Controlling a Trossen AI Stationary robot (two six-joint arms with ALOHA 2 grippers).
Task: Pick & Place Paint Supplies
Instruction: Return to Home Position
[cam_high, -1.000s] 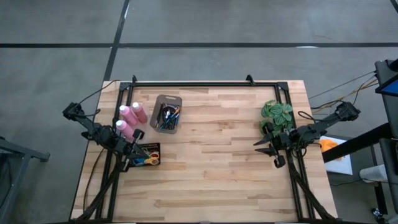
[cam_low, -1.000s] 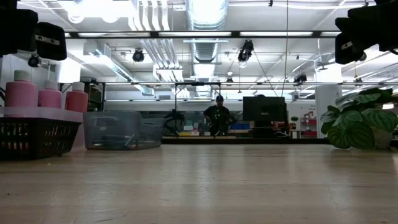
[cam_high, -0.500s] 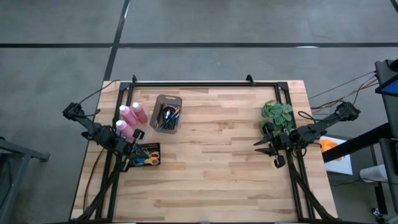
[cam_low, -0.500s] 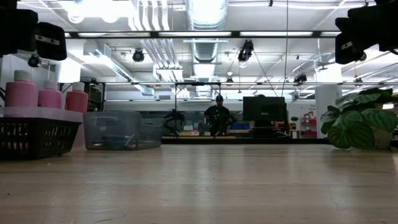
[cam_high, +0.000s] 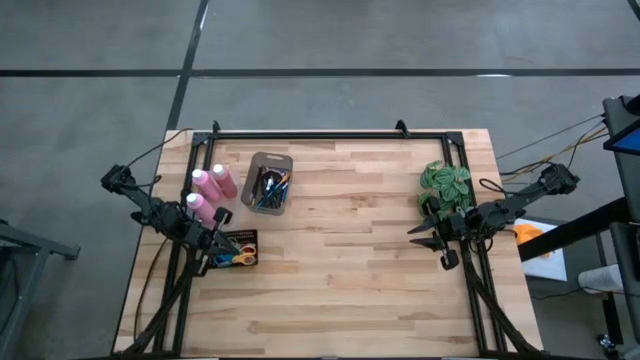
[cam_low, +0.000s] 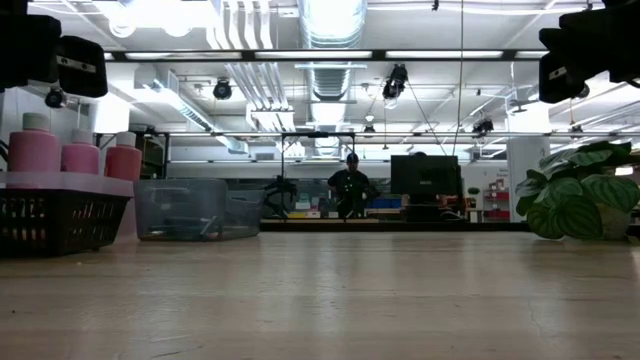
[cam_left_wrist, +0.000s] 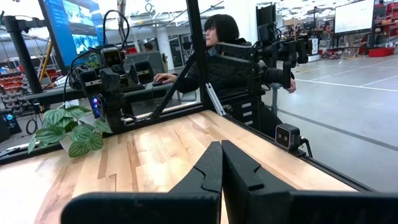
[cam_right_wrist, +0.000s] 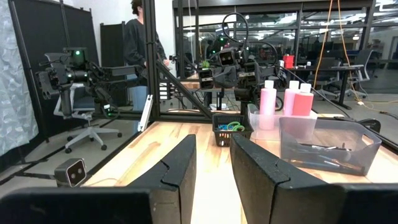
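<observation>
Currently both arms sit at the side edges of the table (cam_high: 340, 270), nothing held.

Left gripper (cam_left_wrist: 220, 149): at 9 o'clock on the table, over the black basket (cam_high: 255, 250). Fingers pressed together, empty. Scissors (cam_high: 238, 258) lie inside that basket.

Three pink bottles (cam_high: 200, 180) stand upright at 11 to 12 o'clock from the left gripper, near it.

Clear bin (cam_high: 287, 165): at 1 o'clock from the left gripper. The brushes (cam_high: 268, 188) lie inside, long axis roughly 12-to-6 along the bin.

Plant (cam_high: 445, 183): at 3 o'clock on the table, not a supply.

Right gripper (cam_right_wrist: 212, 140): just at 6 o'clock of the plant, pointing toward 9. Fingers spread, empty.

Judgement: every supply lies on the left side, so the left arm is the nearer one. The right arm is well apart from them. No loose supply shows on the wood, so the sorting looks done and both arms are already at rest.
</observation>
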